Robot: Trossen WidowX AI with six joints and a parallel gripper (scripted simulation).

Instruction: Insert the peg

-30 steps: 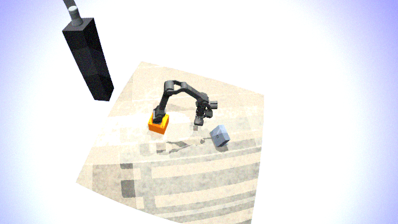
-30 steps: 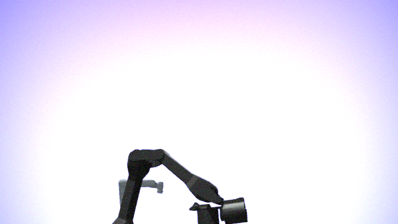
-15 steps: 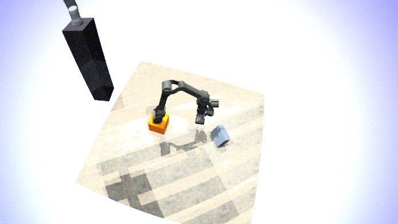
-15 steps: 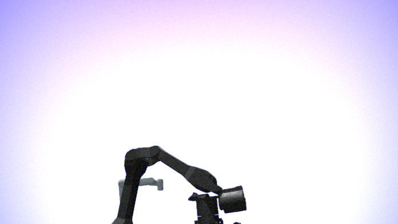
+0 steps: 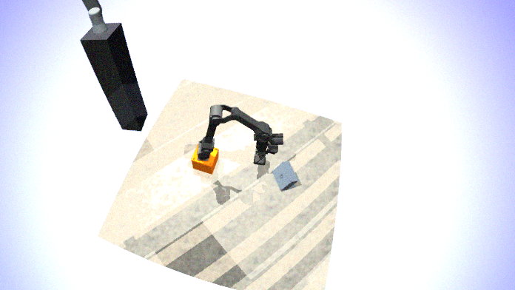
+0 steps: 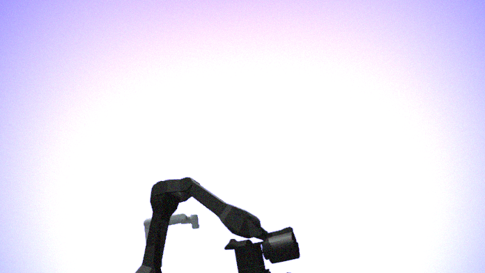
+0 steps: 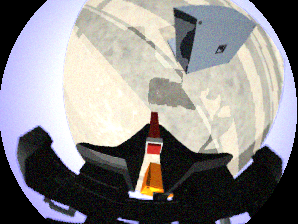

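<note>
A red peg [image 7: 154,125] is held between the fingertips in the wrist view, its bright red end towards the camera and its dark red length pointing away. My gripper [image 5: 260,158] [image 7: 154,126] is shut on the peg and appears raised above the table, with a shadow below it. The blue-grey sloped panel [image 5: 288,173] [image 7: 230,31] stands close by, to the right of the gripper in the top view. Its small dark hole [image 5: 281,176] [image 7: 220,49] looks roughly four-sided. The peg cannot be made out in the top view. The fingertips are outside the exterior view.
The orange arm base [image 5: 203,165] [image 7: 154,175] is on the patterned table [image 5: 166,222]. A tall dark pillar [image 5: 115,74] with a grey part on top stands beyond the table's left edge. The exterior view shows mostly the arm [image 6: 205,198] and a pale jointed shape behind it.
</note>
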